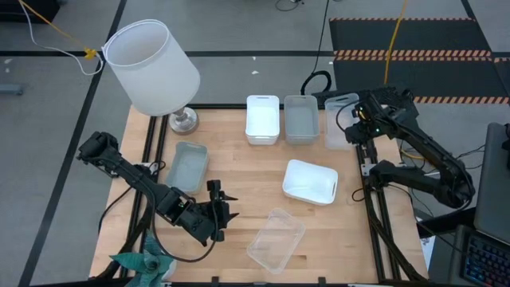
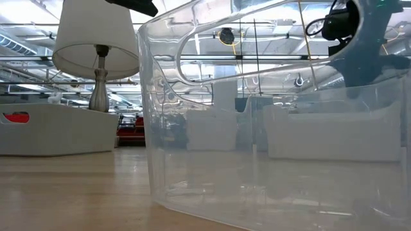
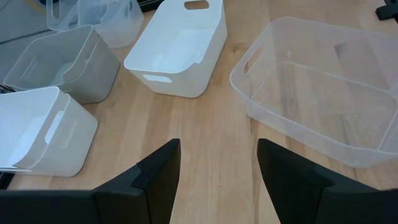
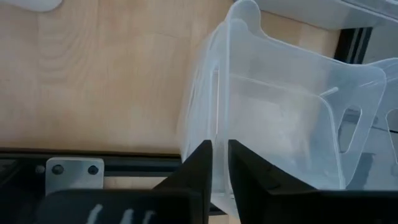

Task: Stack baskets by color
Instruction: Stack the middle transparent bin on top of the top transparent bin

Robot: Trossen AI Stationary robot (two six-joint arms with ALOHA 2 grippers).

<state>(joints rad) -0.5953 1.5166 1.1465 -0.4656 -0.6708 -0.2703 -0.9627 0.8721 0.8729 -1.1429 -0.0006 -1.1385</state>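
Observation:
Along the far edge stand a white basket (image 1: 262, 118), a grey basket (image 1: 301, 118) and a clear basket (image 1: 339, 121), side by side. A second grey basket (image 1: 188, 166) sits at the left and a second white one (image 1: 310, 181) right of the middle. Another clear basket (image 1: 276, 239) lies near the front. My right gripper (image 4: 220, 155) points down over the far clear basket's wall (image 4: 216, 106), slightly open, one finger on either side. My left gripper (image 3: 217, 162) hovers open above bare wood left of the near clear basket (image 3: 323, 87). My right gripper straddles the upper edge of the far clear basket's side wall (image 4: 216, 124) from above, one finger inside and one outside, with a narrow gap between them. Whether a finger touches the wall, I cannot tell. The basket stands upright on the table.
A lamp with a big white shade (image 1: 151, 68) stands at the far left corner. The table's black frame rail (image 4: 124, 163) runs just beside the far clear basket. A teal object (image 1: 145, 267) lies at the near left corner. Bare wood shows in the table's middle.

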